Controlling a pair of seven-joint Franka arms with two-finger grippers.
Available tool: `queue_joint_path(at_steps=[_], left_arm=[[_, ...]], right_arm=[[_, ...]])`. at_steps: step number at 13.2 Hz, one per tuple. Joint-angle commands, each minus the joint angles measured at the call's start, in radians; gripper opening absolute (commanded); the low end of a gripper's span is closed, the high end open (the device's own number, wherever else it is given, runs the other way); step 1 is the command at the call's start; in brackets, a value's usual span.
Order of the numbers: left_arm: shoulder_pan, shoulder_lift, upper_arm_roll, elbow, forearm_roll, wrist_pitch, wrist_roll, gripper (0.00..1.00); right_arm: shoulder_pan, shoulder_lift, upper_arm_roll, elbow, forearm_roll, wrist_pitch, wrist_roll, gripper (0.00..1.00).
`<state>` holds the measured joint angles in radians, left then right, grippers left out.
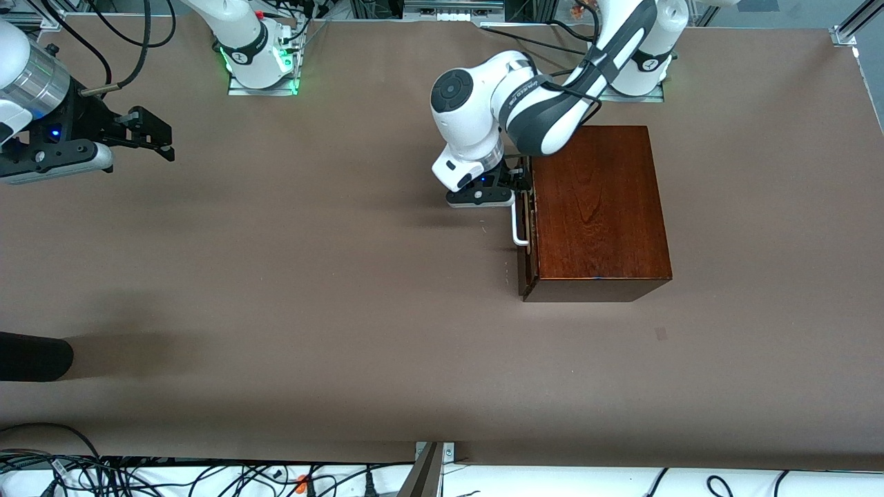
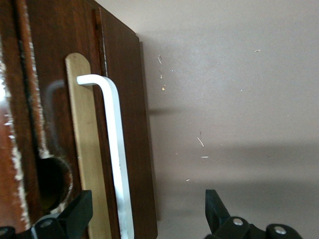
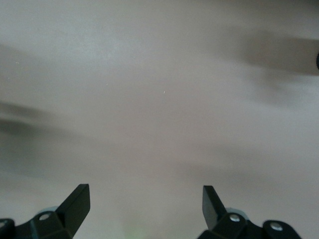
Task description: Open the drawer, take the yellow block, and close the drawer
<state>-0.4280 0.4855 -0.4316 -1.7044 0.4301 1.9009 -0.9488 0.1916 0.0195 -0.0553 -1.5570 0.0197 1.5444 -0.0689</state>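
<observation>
The dark reddish-brown wooden box (image 1: 601,207) stands near the left arm's base. Its drawer front (image 1: 526,262) faces the right arm's end of the table and sits almost flush with the box. The white bar handle (image 1: 517,224) runs along it. My left gripper (image 1: 521,181) is open, level with the handle's end nearer the robots. In the left wrist view the handle (image 2: 117,149) lies between the spread fingers (image 2: 77,211), untouched, and my left gripper (image 2: 147,216) holds nothing. My right gripper (image 1: 155,134) is open and empty over bare table at the right arm's end, as the right wrist view (image 3: 144,204) shows. The yellow block is hidden.
A dark rounded object (image 1: 34,355) juts in at the right arm's end of the table, nearer the camera. Cables (image 1: 207,476) lie along the table's front edge. The brown table top (image 1: 311,276) spreads wide in front of the drawer.
</observation>
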Motion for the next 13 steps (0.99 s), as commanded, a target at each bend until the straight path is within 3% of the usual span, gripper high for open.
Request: queue_joint_path(at_steps=[1,11,13], left_arm=[[0.002,0.024,-0.002,-0.015,0.050,0.041,-0.011,1.00],[-0.003,0.068,-0.004,-0.052,0.049,0.133,-0.021,1.00],[-0.008,0.070,-0.004,-0.054,0.041,0.200,-0.024,1.00]], right_arm=[[-0.001,0.005,0.000,0.020,-0.006,-0.018,0.006,1.00],[-0.001,0.005,0.000,0.020,-0.006,-0.018,0.009,1.00],[-0.001,0.005,0.000,0.020,-0.006,-0.017,0.008,1.00]])
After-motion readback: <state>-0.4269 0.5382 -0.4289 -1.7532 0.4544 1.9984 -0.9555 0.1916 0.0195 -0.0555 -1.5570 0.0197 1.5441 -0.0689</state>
